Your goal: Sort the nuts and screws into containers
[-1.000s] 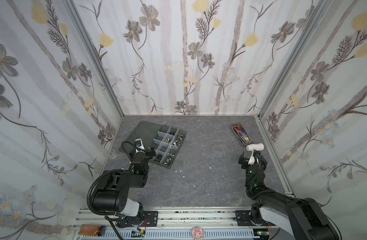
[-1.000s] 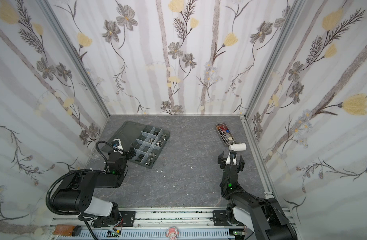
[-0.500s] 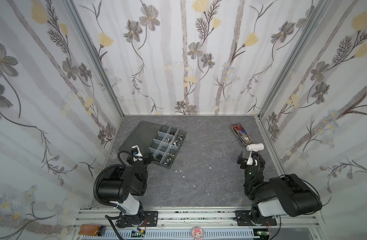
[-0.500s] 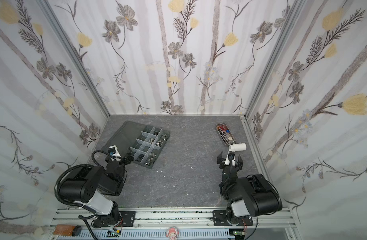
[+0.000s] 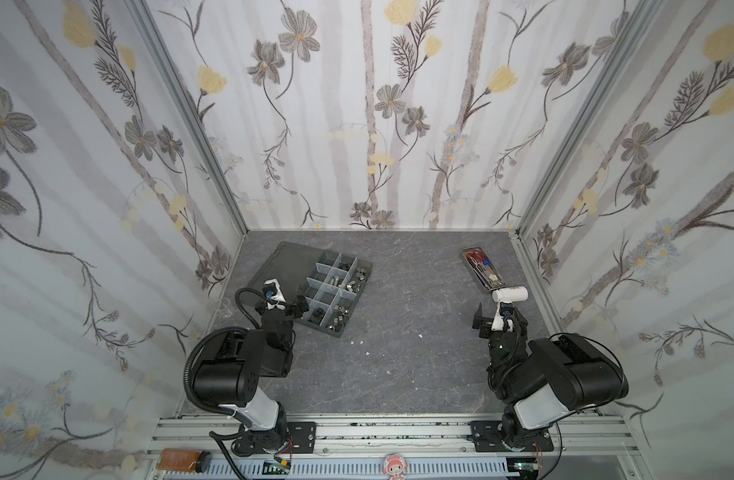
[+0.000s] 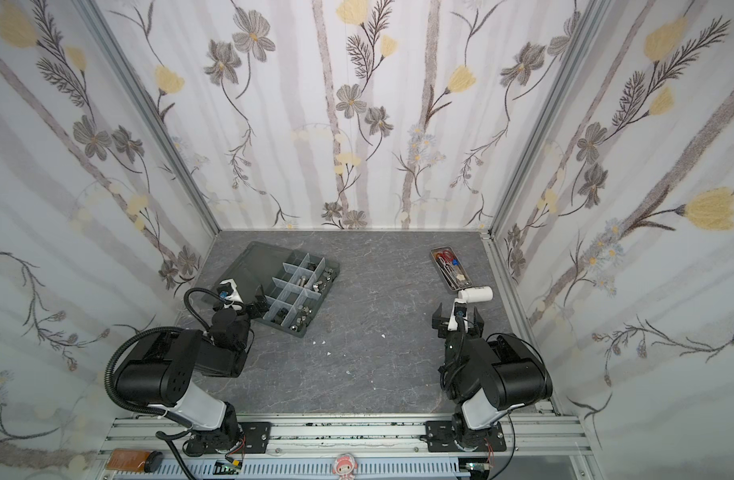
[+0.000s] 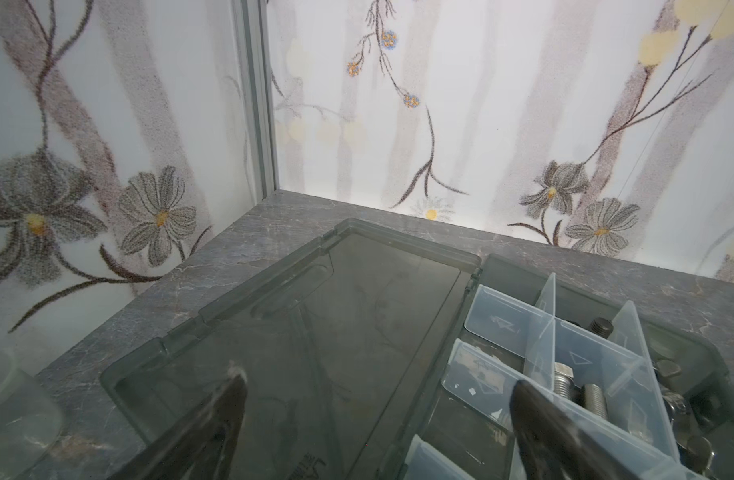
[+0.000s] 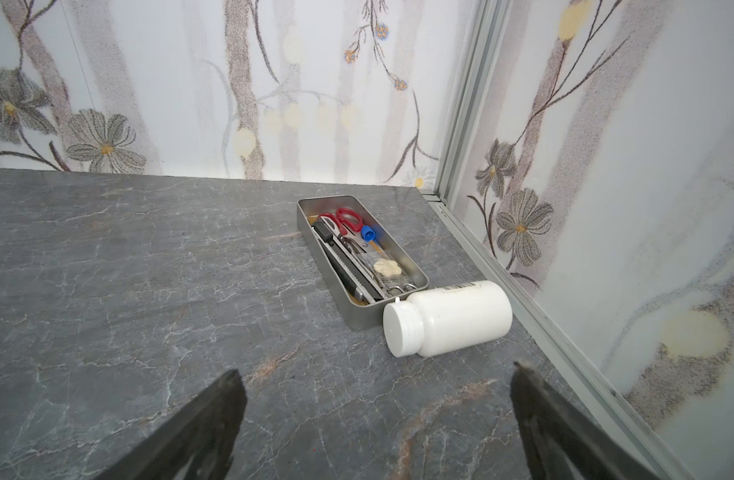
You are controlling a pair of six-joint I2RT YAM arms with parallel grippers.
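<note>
Table point(image 5: 398, 332): grey marbled top, walled in by flowered panels on three sides.
Left arm: folded low at the left of both top views.
Right arm: folded low at the right of both top views.
Organizer box point(image 5: 367, 276): smoky-grey, lies at an angle on the left half of the table.
Lid point(image 5: 282, 262): laid flat open on the box's far-left side, nothing in it.
Containers point(image 7: 502, 324): compartments set off by clear dividers; the corner one next to the lid looks bare.
Left gripper point(image 7: 378, 382): claw spread wide and holding nothing, at the box's near end. In the wrist view one finger lines up with the lid, the other with the compartments. Contact cannot be told.
Right gripper point(image 8: 376, 370): claw spread wide and holding nothing, above bare table, near the bottle but apart from it.
Metal tray point(image 8: 363, 316): narrow, far right, holding red-handled scissors point(image 8: 348, 218) and other tools.
White bottle point(image 8: 457, 318): on its side, touching the tray's near end.
Screws point(image 7: 594, 401): two silver bolts side by side in a middle compartment; a black one point(image 7: 602, 326) lies one compartment beyond.
Nuts point(image 7: 669, 370): small pieces in the compartments along the outer wall, types hard to tell.
White specks point(image 5: 361, 341): a few, loose on the table near the box.
</note>
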